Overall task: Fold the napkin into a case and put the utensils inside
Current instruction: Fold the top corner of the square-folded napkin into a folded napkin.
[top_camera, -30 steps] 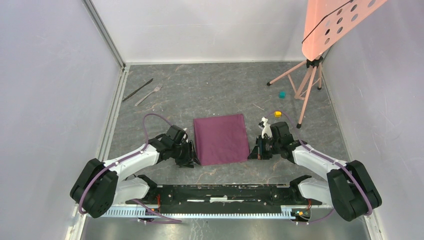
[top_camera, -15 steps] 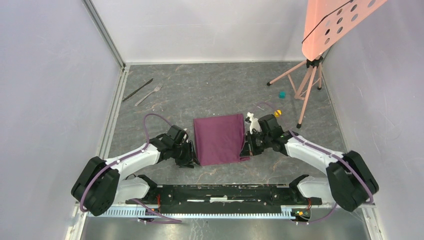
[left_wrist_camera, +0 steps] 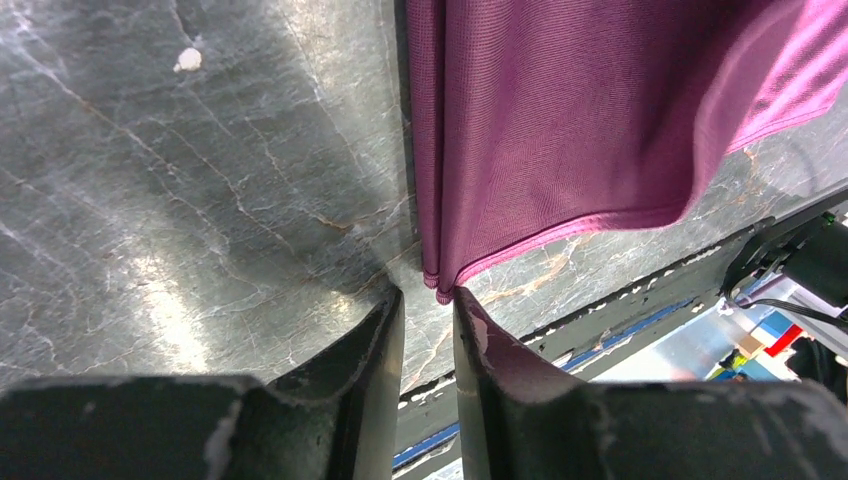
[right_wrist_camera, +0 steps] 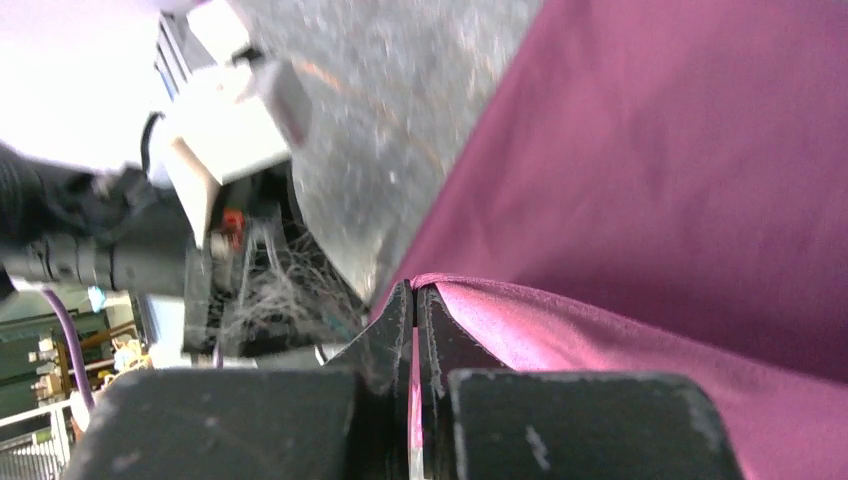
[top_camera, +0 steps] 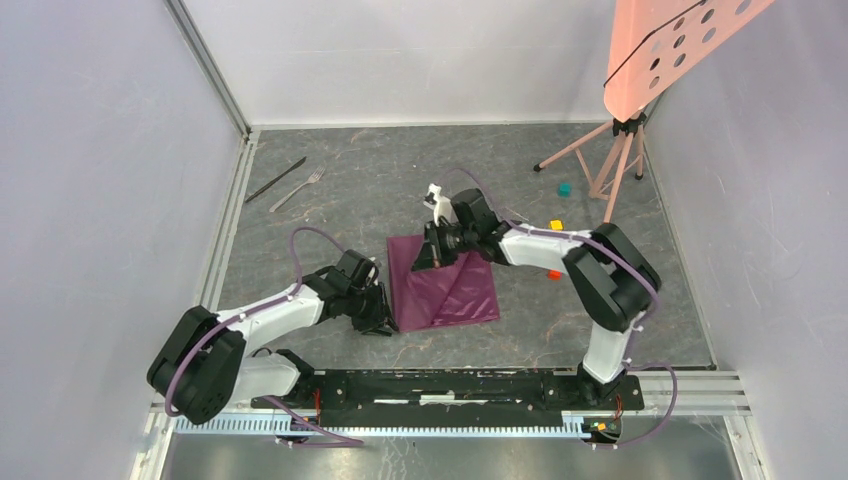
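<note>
**Desk editor:** Set the scene.

**Photographer:** Grey marbled desk (top_camera: pixel 400 190), pale walls on three sides. The plum napkin (top_camera: pixel 455 300) lies at centre. One corner is lifted across it toward 11 o'clock by the right gripper (top_camera: pixel 437 252), jaws clenched on the cloth.

**Desk editor:** And the left gripper (top_camera: pixel 385 318)?

**Photographer:** It is low at the napkin's 8 o'clock corner, jaws a sliver apart. The corner lies just at their tips, not between them.

**Desk editor:** The risk?

**Photographer:** With that corner unpinned, the pull could drag the whole napkin and leave a crooked fold, a poor start for a case. So thin a pinch might also slip.

**Desk editor:** What does each camera add?

**Photographer:** Only the overhead view shows the diagonal crease. It alone also shows the fork (top_camera: pixel 305 183) and knife (top_camera: pixel 277 179), side by side at 10 o'clock and well apart from the cloth. Only the right wrist view shows fabric sandwiched in the jaws. Only the left wrist view shows the gap and the layered edges at that corner.
</note>
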Motion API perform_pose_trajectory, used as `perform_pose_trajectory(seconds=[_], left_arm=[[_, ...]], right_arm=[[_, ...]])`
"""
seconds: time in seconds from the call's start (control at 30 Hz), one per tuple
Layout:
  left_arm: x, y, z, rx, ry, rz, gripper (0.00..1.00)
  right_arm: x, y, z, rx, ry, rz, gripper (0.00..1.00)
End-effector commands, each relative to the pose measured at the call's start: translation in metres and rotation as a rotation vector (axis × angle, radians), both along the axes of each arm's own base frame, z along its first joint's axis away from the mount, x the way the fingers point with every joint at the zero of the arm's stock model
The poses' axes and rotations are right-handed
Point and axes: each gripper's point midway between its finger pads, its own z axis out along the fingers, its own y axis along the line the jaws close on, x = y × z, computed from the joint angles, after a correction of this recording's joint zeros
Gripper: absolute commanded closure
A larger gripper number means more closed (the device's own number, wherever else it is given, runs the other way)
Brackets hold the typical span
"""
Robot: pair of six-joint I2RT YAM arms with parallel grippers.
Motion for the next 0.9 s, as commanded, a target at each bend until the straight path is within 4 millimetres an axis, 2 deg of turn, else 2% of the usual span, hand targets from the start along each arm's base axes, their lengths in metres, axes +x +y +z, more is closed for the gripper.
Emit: perform_pose_trajectory(seconds=[0.0, 0.13, 0.3, 0.67, 0.87], left_arm=[[-0.001, 0.010, -0.016, 0.066, 0.021, 0.040, 0.69], [-0.002, 0.010, -0.019, 0.069, 0.034, 0.036, 0.71], [-0.004, 0.011, -0.021, 0.068, 0.038, 0.040, 0.72], [-0.006, 0.011, -0.019, 0.055, 0.030, 0.044, 0.74], [-0.001, 0.008, -0.008, 0.032, -0.006, 0.044, 0.69]], right_arm=[[0.036, 0.040, 0.022, 0.138, -0.043, -0.013, 1.00], [0.055, 0.058, 0.020, 0.183, -0.038, -0.032, 1.00], [0.071, 0.067, 0.012, 0.182, -0.034, -0.058, 1.00], [0.095, 0.063, -0.004, 0.190, -0.026, -0.116, 1.00], [0.102, 0.062, -0.004, 0.198, -0.030, -0.128, 1.00]])
